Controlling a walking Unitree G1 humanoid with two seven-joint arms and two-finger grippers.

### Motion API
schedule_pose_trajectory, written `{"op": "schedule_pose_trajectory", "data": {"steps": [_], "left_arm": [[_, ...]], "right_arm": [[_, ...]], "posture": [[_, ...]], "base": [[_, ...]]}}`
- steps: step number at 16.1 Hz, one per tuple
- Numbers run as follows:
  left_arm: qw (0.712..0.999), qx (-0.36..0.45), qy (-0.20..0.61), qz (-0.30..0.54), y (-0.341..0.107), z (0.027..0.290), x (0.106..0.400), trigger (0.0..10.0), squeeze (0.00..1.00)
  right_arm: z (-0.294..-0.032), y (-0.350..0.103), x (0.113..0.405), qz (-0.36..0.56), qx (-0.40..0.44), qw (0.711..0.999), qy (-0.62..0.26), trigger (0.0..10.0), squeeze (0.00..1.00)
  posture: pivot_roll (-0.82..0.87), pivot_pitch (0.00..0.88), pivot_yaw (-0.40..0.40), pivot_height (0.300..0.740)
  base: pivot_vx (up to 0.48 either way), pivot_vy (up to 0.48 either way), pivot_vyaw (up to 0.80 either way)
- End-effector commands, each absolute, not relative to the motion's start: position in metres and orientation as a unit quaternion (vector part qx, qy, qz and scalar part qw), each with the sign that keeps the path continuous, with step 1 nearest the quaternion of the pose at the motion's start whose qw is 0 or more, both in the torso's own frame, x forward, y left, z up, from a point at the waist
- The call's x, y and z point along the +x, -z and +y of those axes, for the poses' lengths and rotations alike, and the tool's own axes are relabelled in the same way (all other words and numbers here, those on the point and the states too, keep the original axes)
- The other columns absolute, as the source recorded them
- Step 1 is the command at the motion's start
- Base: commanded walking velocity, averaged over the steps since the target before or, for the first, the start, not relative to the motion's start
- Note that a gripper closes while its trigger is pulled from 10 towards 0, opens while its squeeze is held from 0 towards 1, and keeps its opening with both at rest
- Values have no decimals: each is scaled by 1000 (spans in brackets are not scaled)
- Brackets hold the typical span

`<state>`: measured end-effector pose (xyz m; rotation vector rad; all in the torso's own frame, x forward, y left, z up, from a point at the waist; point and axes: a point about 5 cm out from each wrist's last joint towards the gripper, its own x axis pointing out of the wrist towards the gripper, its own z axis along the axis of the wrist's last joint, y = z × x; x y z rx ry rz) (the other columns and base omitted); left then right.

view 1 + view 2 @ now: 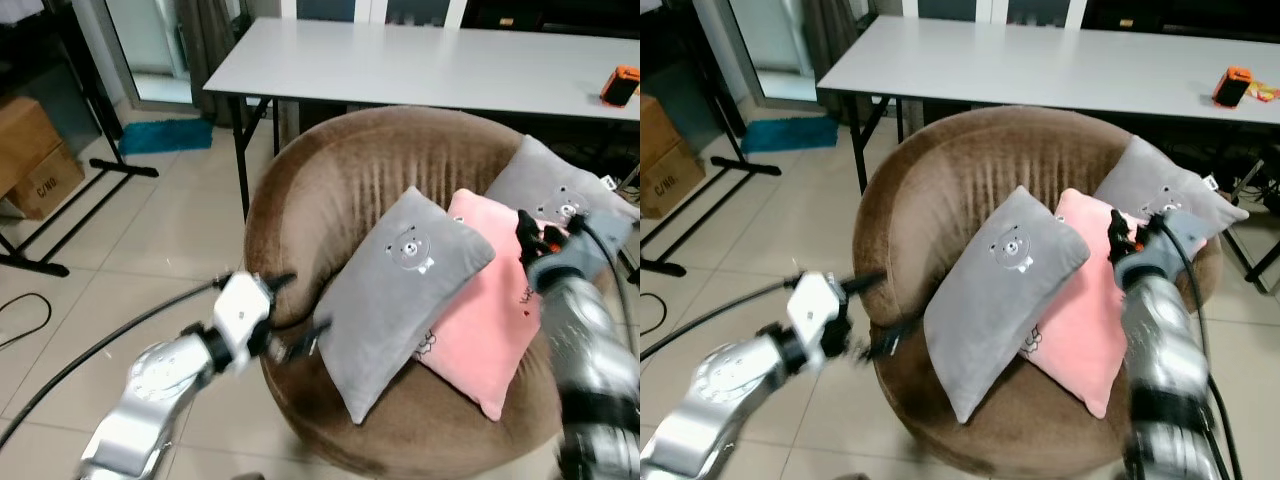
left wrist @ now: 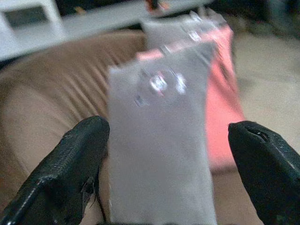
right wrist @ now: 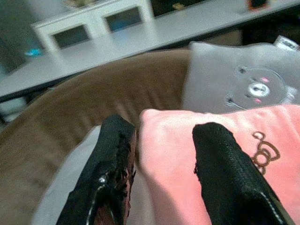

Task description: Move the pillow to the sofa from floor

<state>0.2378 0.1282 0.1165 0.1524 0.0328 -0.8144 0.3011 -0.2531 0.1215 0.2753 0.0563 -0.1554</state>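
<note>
Both jaws stood spread and held nothing: the left gripper (image 1: 300,345) just beside the grey pillow's (image 1: 405,295) lower left edge, the right gripper (image 1: 540,240) at the pink pillow's (image 1: 490,320) upper corner. That grey pillow lay already on the brown sofa (image 1: 320,190), long axis tilted, leaning on the pink one, nearer the left arm.
</note>
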Motion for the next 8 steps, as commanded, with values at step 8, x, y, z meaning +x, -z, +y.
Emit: {"op": "schedule_pose_trajectory", "data": {"steps": [8], "left_arm": [[975, 60, 214, -6, -114, 137, 242, 10000, 141]], "right_arm": [[-176, -130, 255, 26, 120, 992, 11, 10000, 0]], "posture": [[-143, 0, 47, 740]], "base": [[0, -98, -388]]}}
